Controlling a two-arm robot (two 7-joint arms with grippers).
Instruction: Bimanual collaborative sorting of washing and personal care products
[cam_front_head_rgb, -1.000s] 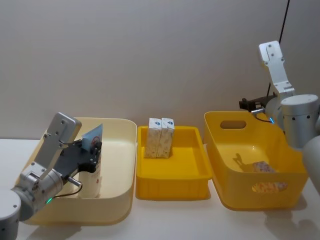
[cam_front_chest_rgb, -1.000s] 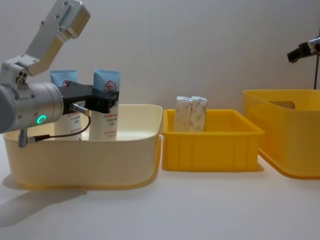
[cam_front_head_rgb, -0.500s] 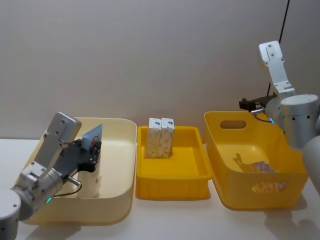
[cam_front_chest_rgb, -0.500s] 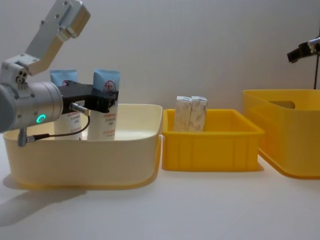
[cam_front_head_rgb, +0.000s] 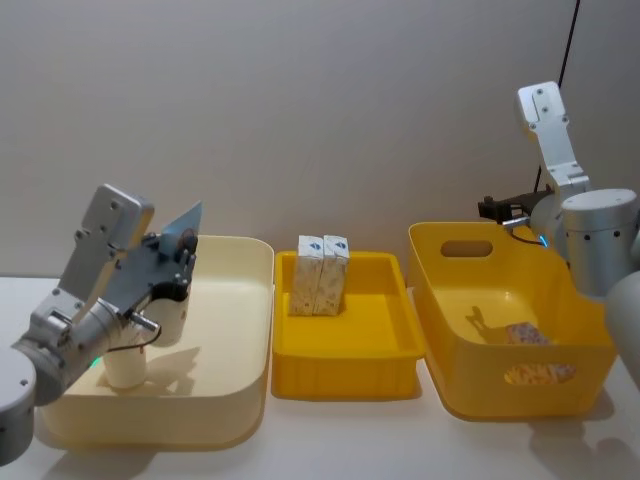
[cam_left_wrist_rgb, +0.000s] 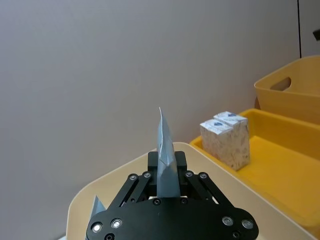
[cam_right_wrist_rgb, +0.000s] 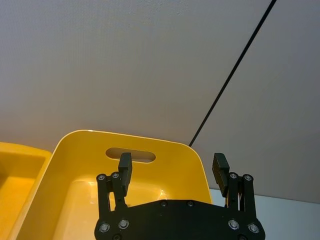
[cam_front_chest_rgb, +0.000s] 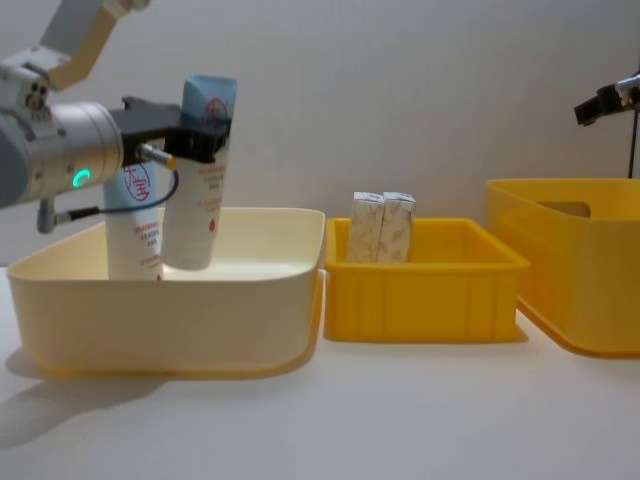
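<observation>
Pointing crimp-up — perhaps slightly tilted — tube (cam_front_chest_rgb: 191, 212) hangs in left gripper (cam_front_chest_rgb: 201, 139).

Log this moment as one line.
left gripper: shut on white blue-topped squeeze tube, held tilted over cream bin | right gripper: open above yellow handled bin | cream cartons: upright in yellow tray

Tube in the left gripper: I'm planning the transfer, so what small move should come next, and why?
Probably raise it straight up. The left gripper is shut on the tube near its blue top, but the tube's base looks below the cream bin's rim, beside a second tube; going sideways now could hit either. The right gripper is open above the large yellow bin.
</observation>
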